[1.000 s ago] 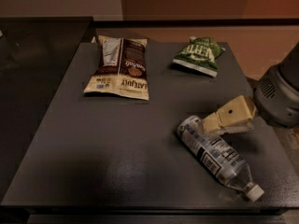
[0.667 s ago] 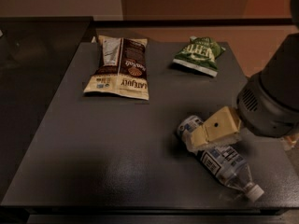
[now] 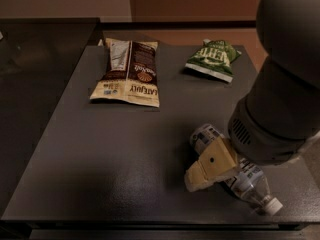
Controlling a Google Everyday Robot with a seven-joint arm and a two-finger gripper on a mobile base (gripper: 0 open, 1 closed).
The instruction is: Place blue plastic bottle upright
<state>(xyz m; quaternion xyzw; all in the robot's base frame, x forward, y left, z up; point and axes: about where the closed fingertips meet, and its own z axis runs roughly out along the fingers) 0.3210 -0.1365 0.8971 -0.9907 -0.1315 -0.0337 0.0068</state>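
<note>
Three things are lying on the dark table (image 3: 100, 154). Farthest left, a brown snack bag (image 3: 129, 71) is lying flat at about 11 o'clock from the table's middle. Its cream end is facing the near side and its print is reading upside down. Further right, a green snack bag (image 3: 212, 59) is resting at about 1 o'clock, near the far edge and well apart from the brown one.

At about 4 o'clock, toward the front right corner, the blue plastic bottle (image 3: 246, 183) is lying on its side, not upright. Its base is pointing toward 10 o'clock and its white cap (image 3: 272, 206) toward 4 o'clock, close to the table's front edge. Its white and pale-blue label is showing on both sides of what is covering it.

The gripper (image 3: 211, 168) is sitting right over the bottle's middle. Its tan tip is covering part of the label on the near side, though whether it is touching the bottle cannot be told. Whether the claw is spread, pressed together or pinching the bottle cannot be told either, since the arm is hiding the rest of it. That bulky grey arm (image 3: 285, 94) is filling the right side of the view, rising from the gripper toward 1 o'clock.
</note>
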